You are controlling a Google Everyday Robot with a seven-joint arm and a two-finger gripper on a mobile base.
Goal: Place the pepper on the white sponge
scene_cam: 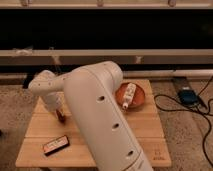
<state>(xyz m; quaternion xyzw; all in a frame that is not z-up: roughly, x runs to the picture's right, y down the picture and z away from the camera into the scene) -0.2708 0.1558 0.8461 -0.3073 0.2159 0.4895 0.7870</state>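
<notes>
Gripper (58,112) is low near the left edge of the table (147,131), fingers clenched on what you may take for the pepper (61,118) — a dark-red tip shows beneath. White sponge not in sight. Grasp made — lift and placement not yet done.
</notes>
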